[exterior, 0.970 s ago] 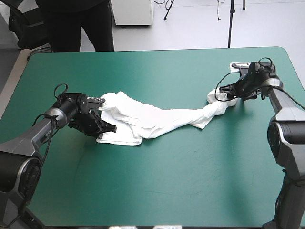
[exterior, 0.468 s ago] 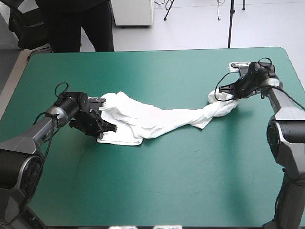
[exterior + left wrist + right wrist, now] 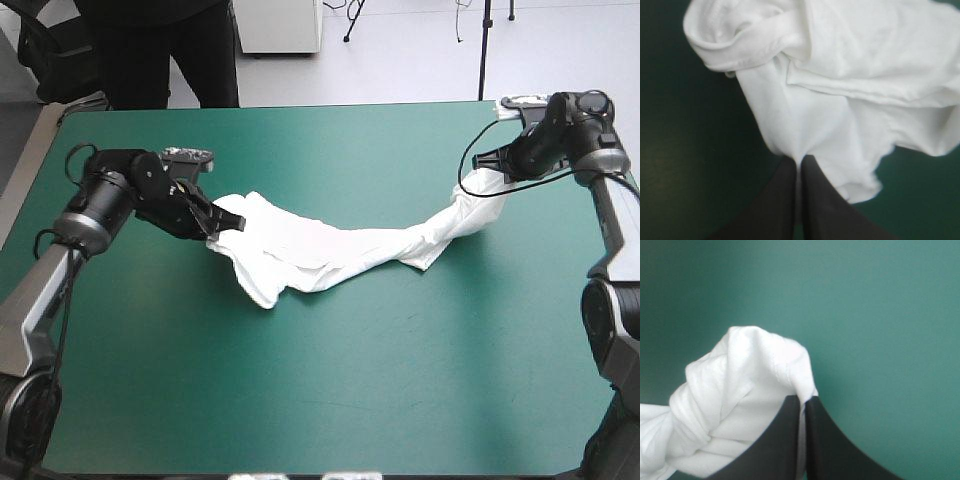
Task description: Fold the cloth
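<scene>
The T-shirt [image 3: 330, 250] lies as a twisted rope across the middle of the table [image 3: 330, 400], its long axis running from left of centre toward the far right corner. The left gripper [image 3: 228, 222] is clamped on its left end; the right gripper [image 3: 495, 168] is clamped on its right end. You should probably pull the ends apart along this axis to untwist the cloth.

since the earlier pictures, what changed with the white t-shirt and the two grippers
Both black-fingered grippers, shut on the white short-sleeved T-shirt, moved toward the teal-green cover's far edge: the left gripper lifting its end clear, the right gripper drawing its end tauter. The shirt's middle stayed down.
</scene>
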`<state>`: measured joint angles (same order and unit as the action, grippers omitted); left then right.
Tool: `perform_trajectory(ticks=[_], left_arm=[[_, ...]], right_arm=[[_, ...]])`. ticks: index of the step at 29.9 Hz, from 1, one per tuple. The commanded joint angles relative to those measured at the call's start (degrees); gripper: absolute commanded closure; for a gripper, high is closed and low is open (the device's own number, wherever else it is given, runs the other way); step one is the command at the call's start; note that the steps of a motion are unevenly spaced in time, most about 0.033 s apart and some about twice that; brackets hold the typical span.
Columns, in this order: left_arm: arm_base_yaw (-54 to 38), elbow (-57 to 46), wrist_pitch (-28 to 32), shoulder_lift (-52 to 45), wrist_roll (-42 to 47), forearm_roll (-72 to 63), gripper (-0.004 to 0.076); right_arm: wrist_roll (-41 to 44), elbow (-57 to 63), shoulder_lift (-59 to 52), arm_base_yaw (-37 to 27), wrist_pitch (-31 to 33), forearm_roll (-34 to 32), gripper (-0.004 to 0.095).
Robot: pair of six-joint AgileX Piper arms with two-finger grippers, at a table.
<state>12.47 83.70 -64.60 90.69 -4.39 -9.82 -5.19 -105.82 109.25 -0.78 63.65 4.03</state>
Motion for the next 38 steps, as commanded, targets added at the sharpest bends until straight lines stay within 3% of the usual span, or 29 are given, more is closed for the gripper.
perform_trajectory(ticks=[1,6,19,24,38], left_arm=[[0.12,6.63,-1.83,-6.64,0.66,-1.98,0.0733],[0.12,16.44,-2.09,-12.04,0.66,-6.20,0.0733],[0.12,43.33,-3.24,-20.70,1.41,-5.91,0.0733],[0.12,51.26,-2.80,-22.48,1.41,-5.91,0.0733],[0.12,54.97,-3.30,-30.59,1.18,-6.70,0.0733]], right_arm=[[-0.67,-2.00,-8.64,-0.31,-0.07,-1.56,0.0921],[-1.42,-2.00,-16.59,-0.10,-0.40,-1.30,0.0921],[-1.92,-5.83,-37.77,-0.10,-9.38,-0.48,0.0921],[-1.92,-10.01,-43.39,-0.10,-10.46,2.83,0.0921],[-2.25,-10.59,-54.28,10.17,-3.97,-0.95,0.0921]])
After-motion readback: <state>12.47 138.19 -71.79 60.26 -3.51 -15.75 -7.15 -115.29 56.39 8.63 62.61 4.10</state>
